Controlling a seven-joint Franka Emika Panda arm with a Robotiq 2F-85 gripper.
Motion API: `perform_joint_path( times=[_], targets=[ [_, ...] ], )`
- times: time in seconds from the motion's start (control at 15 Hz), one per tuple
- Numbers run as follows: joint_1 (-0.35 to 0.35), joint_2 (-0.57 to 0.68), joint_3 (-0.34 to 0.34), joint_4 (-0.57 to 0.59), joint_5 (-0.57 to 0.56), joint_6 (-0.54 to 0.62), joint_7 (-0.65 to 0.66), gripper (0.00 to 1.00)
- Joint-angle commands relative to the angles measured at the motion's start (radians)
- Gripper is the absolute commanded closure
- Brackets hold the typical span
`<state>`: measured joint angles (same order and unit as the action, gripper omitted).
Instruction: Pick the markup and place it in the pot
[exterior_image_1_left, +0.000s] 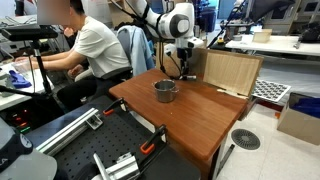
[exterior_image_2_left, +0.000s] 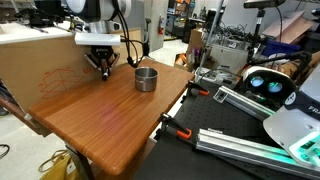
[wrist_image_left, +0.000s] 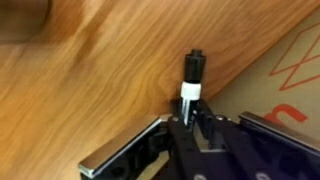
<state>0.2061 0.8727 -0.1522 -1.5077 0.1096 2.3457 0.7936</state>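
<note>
Wrist cam: my gripper (wrist_image_left: 192, 120) has its jaws pinched nearly together on the markup (wrist_image_left: 192, 72). The pen sticks out past the tips, over the wooden table (wrist_image_left: 90, 90) and right by the cardboard box (wrist_image_left: 290, 50). In an exterior view the pot (exterior_image_2_left: 146, 78) sits on the table near the claw, apart from it. Box side has orange-red line marks (wrist_image_left: 297, 72); too blurry to read as text. Markup looks like dark cap, white band, dark body, I think; the pic's soft.
</note>
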Motion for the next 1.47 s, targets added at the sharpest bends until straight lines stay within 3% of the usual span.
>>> perform_joint_path(
  times=[0.0,0.47,1.07,1.4],
  targets=[
    [-0.006,-0.034,0.007,-0.028,-0.012,0.023,-0.022,0.95],
    [-0.005,-0.191,0.032,-0.205,-0.013,0.054,-0.136,0.95],
    [-0.051,-0.398,0.108,-0.444,-0.019,-0.202,-0.440,0.95],
    [-0.076,-0.503,0.113,-0.539,-0.002,-0.170,-0.494,0.95]
  ],
)
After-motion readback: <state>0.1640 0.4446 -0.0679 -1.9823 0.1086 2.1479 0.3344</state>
